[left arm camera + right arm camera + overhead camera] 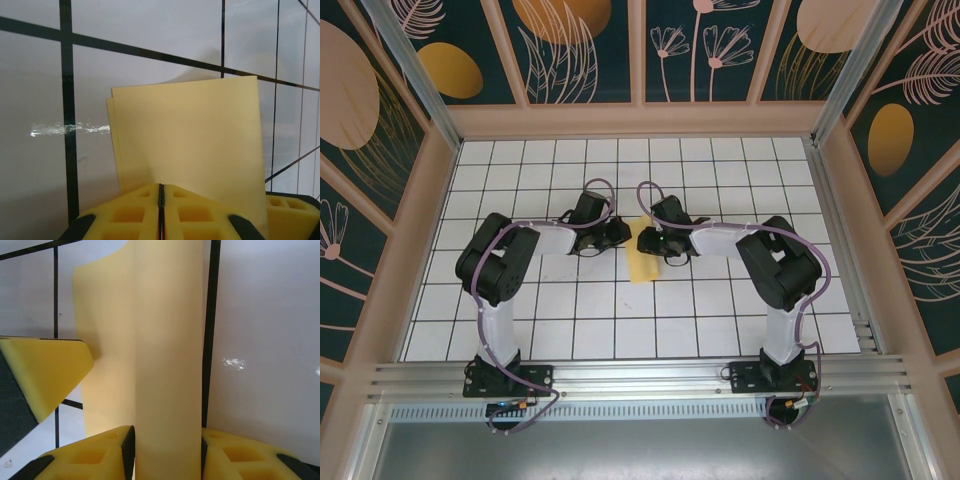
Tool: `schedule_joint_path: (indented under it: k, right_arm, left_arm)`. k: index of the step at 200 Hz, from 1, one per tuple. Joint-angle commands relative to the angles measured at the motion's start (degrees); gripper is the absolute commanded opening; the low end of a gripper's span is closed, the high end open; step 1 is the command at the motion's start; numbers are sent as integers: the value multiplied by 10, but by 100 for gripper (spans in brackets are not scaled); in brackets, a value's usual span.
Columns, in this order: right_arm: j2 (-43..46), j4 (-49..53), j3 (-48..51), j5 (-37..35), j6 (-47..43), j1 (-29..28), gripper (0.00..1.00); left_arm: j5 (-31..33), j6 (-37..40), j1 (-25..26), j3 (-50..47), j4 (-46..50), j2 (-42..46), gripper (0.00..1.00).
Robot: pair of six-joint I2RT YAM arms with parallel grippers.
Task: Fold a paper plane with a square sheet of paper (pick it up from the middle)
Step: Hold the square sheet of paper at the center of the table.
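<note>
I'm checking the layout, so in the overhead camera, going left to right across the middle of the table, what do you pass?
Left gripper → square sheet of paper → right gripper

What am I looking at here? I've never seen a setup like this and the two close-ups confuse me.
These are two robot arms bolted at the near edge of a tiled table, seen from above in the wide picture. The other two pictures come from cameras on each wrist, looking past that arm's own yellow fingers. Between the arms lies a yellow sheet of paper, folded over on itself. The left gripper is shut at the paper's edge; whether it pinches it is hard to tell. The right gripper has its jaws apart with a raised strip of paper running between them.
</note>
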State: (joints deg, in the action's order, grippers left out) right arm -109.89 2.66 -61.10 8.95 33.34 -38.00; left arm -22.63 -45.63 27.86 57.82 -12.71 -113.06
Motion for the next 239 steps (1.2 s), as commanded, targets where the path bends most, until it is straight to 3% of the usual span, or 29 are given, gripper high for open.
schedule_joint_path:
  k: [1, 57, 172, 239]
  right_arm:
    - [-79, 16, 19, -43, -14, -4, 37]
    - [-84, 23, 17, -57, -27, -7, 37]
    - [-100, 26, 18, -71, -39, -10, 37]
    - [-100, 25, 16, -71, -40, -11, 37]
  left_arm:
    - [14, 22, 6, 18, 39, -14, 11]
    - [28, 32, 7, 25, 64, -10, 11]
    - [3, 17, 7, 13, 10, 18, 12]
    - [23, 41, 7, 37, 73, -15, 11]
